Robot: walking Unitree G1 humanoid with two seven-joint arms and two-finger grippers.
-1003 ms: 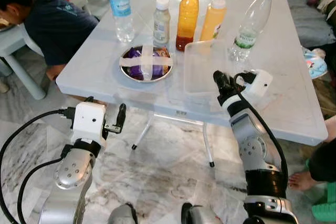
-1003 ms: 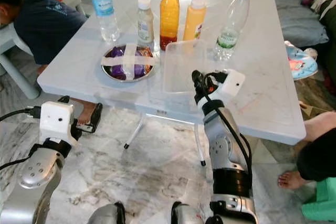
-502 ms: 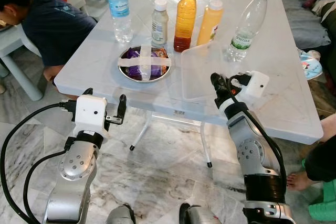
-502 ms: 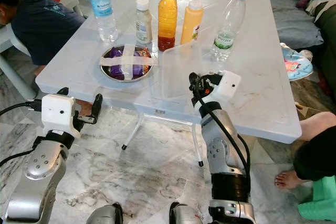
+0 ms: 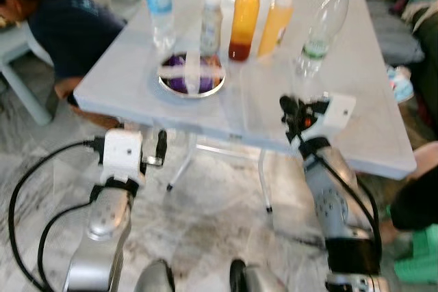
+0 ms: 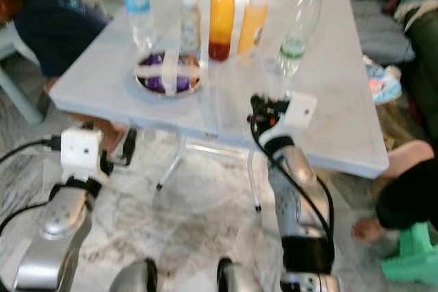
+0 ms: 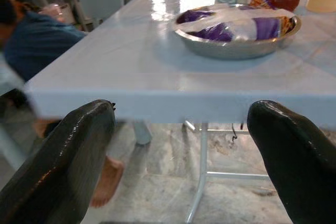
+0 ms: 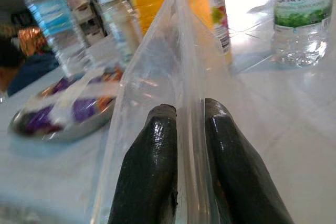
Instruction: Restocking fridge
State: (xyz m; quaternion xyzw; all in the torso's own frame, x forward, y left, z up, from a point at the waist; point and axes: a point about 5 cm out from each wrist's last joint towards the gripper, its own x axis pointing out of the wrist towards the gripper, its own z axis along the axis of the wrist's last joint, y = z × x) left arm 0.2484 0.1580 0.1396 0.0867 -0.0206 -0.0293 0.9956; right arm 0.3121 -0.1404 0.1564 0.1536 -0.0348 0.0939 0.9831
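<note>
On the pale table (image 5: 383,135), the right gripper (image 8: 181,145) pinches the clear container (image 8: 157,77) by its thin rim; likely light, flexible, slippery; left gripper (image 7: 184,145) gapes wide, empty.

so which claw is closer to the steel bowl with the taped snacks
Left. The left claw hangs open just below the table edge in front of the steel bowl; the right claw is farther over, clamped on the clear container.

Left gripper (image 5: 159,147) is moving in toward the table (image 5: 123,73) edge w/ fingers apart; head views are blurring & table is sitting slightly higher in frame.
</note>
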